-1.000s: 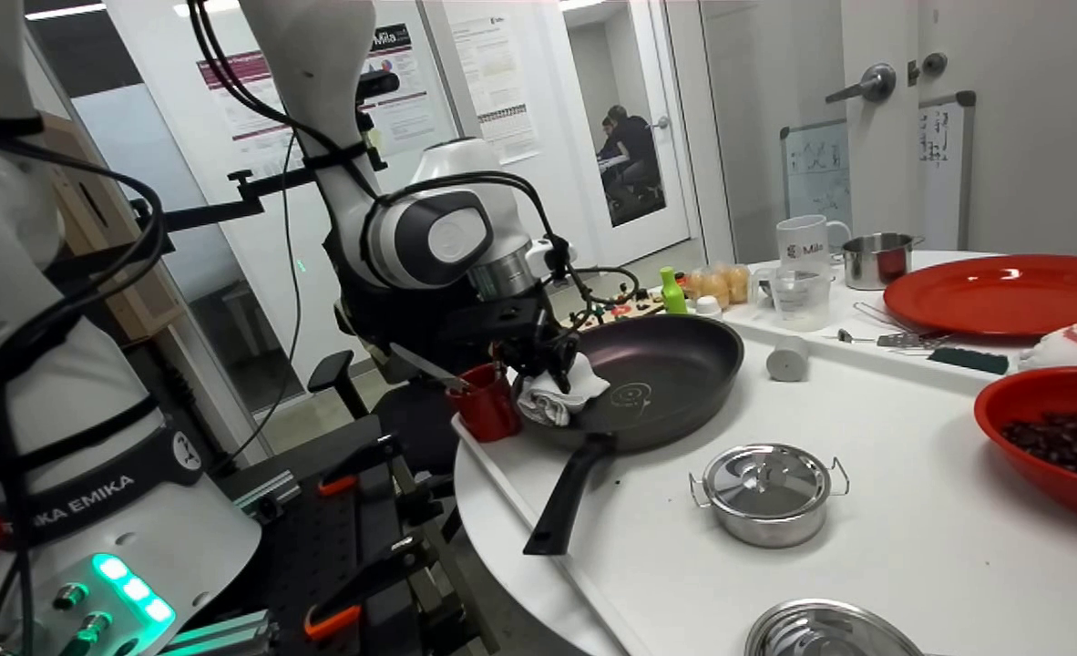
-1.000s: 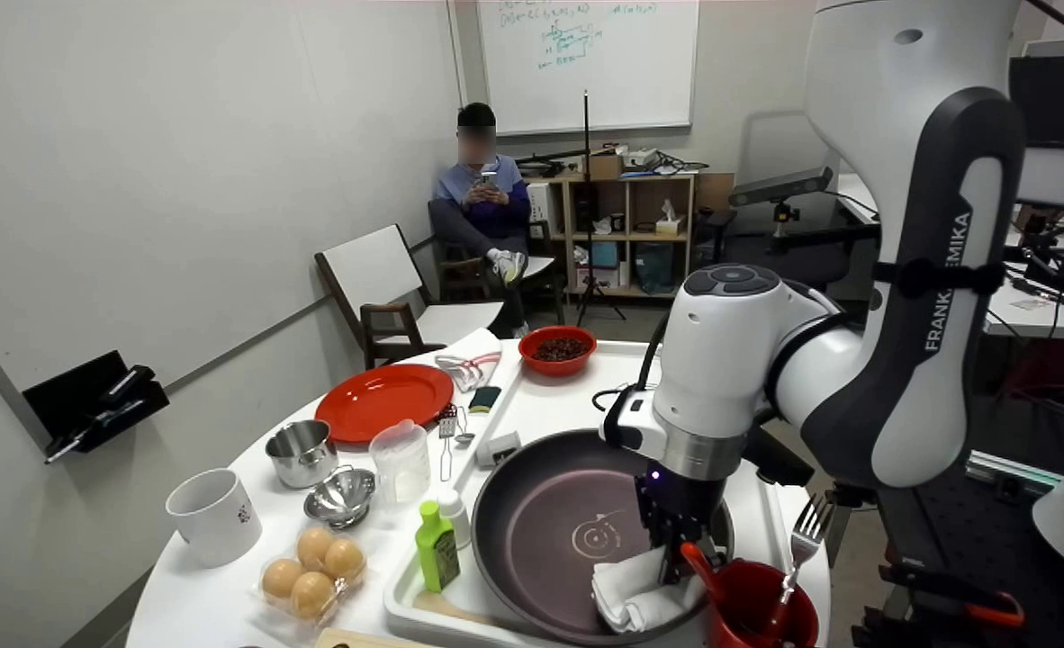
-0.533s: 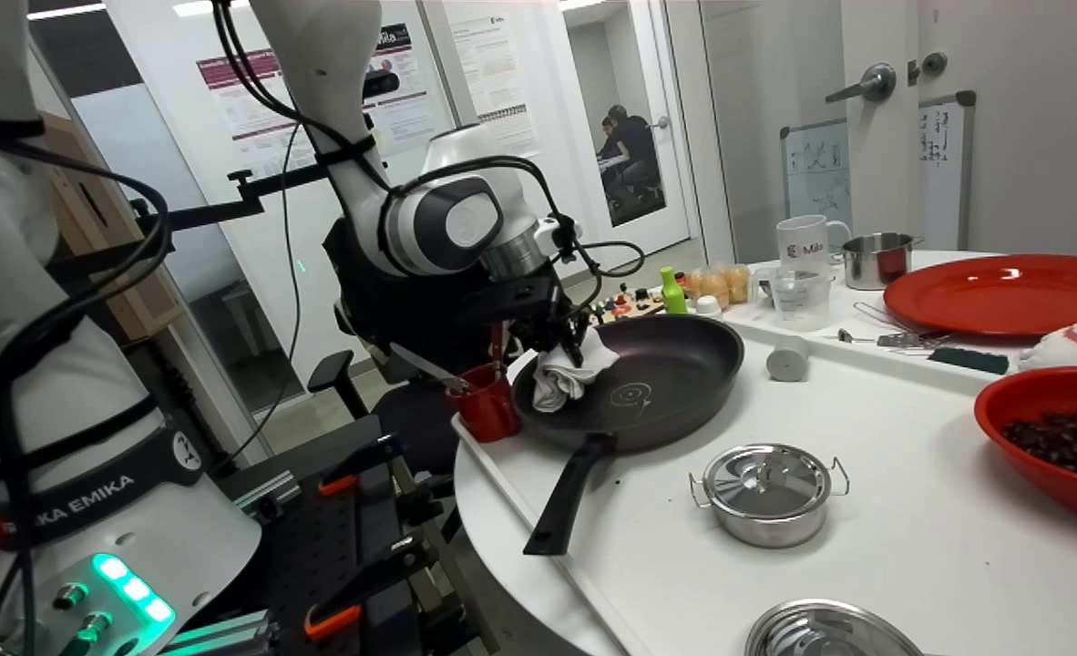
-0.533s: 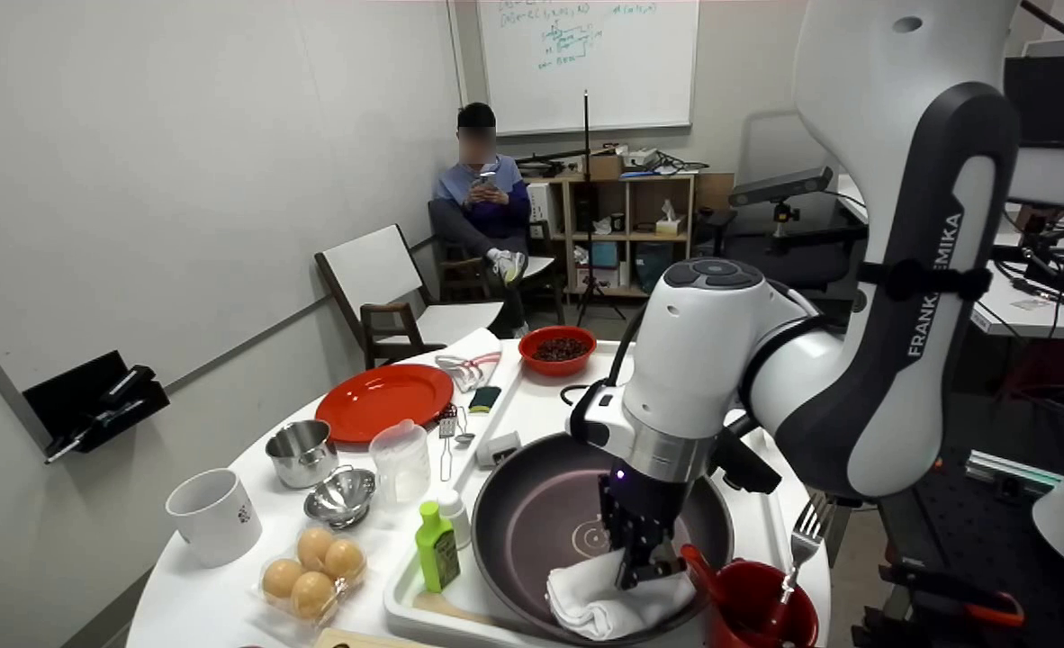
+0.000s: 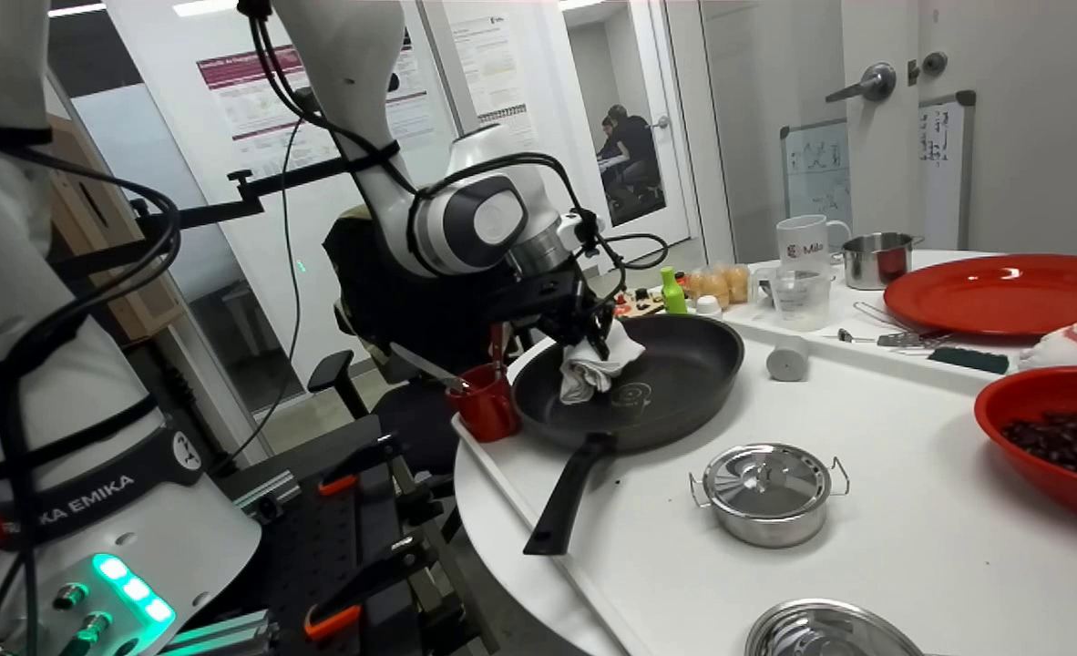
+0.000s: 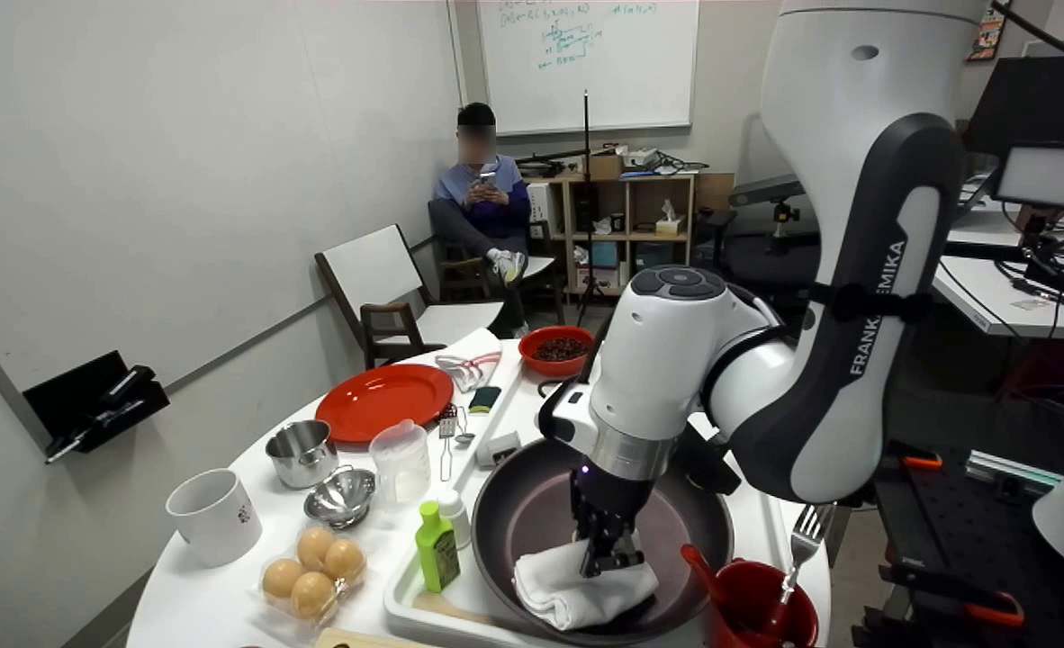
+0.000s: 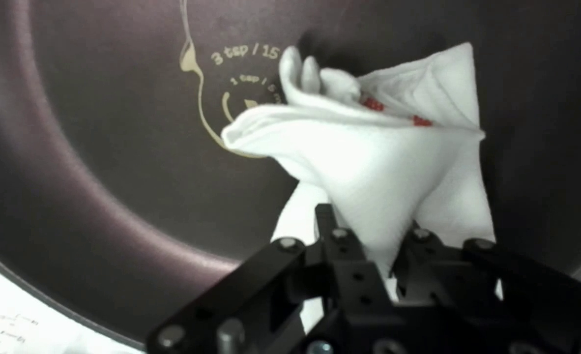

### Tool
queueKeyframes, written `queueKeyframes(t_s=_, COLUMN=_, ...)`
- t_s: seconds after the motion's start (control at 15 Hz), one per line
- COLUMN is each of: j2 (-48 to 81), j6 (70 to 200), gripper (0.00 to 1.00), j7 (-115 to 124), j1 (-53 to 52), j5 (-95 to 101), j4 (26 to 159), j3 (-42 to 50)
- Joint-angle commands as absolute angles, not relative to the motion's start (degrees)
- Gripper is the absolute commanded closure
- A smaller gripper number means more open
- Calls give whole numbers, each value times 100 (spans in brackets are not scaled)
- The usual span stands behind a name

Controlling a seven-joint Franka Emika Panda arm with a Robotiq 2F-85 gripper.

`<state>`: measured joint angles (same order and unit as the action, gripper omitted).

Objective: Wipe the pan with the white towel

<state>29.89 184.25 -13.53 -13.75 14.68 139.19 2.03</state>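
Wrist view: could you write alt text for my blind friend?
A black pincer, seen from above, grips a bunched white towel inside a dark pan. Partly hidden by the towel, pale measuring print shows on the pan's bottom.

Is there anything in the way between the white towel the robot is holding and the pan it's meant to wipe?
Nothing visible stands in the way: the gripper holds the white towel inside the pan, apparently right against it. The red cup stands beside the pan, outside it, not between them.
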Motion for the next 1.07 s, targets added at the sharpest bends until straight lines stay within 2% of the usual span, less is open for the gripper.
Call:
queueKeyframes(t_s=0.0, j2=3321, j6=18502, gripper=92, j7=-1177, j1=-1568, j5=1360, j4=13494, j3=419)
queueKeyframes(t_s=1.0, j2=3770, j6=18522, gripper=92, j7=-739, j1=-1900, j5=1210, j4=12720, j3=1309)
